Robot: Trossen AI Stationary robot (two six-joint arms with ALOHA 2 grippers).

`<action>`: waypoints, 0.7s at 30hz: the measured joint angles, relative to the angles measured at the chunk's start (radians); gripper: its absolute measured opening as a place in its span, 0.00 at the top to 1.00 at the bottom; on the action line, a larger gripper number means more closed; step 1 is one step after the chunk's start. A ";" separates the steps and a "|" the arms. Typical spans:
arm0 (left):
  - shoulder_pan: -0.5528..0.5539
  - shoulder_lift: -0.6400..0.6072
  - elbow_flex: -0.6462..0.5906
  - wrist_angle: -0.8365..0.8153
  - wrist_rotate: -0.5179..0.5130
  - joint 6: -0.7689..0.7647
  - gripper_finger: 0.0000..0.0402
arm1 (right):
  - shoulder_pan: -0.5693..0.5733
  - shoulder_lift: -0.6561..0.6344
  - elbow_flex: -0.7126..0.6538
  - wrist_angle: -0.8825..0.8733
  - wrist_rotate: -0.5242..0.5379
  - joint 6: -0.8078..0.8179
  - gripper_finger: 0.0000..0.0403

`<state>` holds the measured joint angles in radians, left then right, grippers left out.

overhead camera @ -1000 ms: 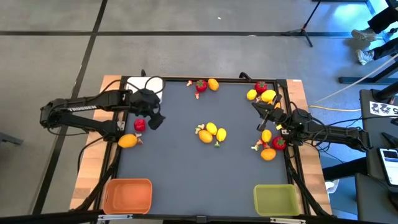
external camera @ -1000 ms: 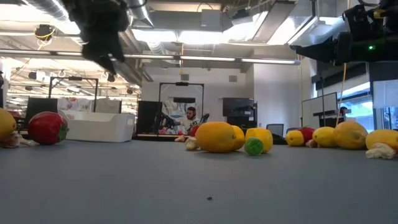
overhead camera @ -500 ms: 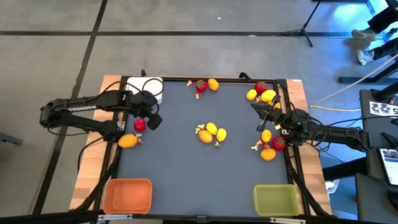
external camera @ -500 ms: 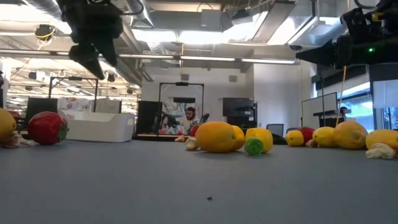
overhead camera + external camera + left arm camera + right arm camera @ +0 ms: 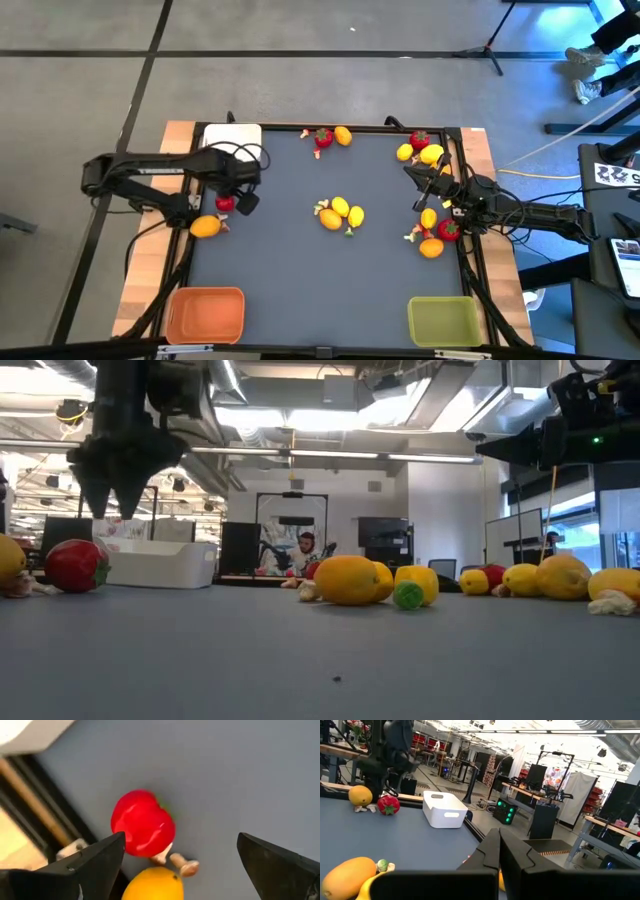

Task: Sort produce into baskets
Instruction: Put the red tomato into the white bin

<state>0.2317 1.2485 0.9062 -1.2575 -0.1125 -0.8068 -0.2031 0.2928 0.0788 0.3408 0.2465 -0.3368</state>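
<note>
Where fruit crowds, left pincer (image 5: 180,862) (splayed) above strawberry (image 5: 142,823).

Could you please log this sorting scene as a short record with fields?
left end effector: open, above the red fruit near the table's left edge
right end effector: shut, by the fruit along the right edge, waiting
white bin: far left corner
orange bin: near left corner, nothing seen inside
green bin: near right corner, nothing seen inside
centre cluster: yellow and orange fruit, loose on the mat
</note>
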 joint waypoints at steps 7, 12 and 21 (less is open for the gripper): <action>0.000 0.080 0.000 -0.044 0.001 -0.114 0.06 | 0.000 0.000 0.000 0.000 0.000 0.000 0.99; 0.000 0.136 0.000 -0.068 -0.051 -0.180 0.06 | 0.000 0.000 0.000 0.000 0.000 0.018 0.99; 0.000 0.209 -0.023 -0.039 -0.088 -0.242 0.06 | 0.000 0.000 0.000 -0.001 0.000 0.021 0.99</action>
<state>0.2317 1.4580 0.8830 -1.2965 -0.2001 -1.0485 -0.2035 0.2928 0.0792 0.3401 0.2462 -0.3161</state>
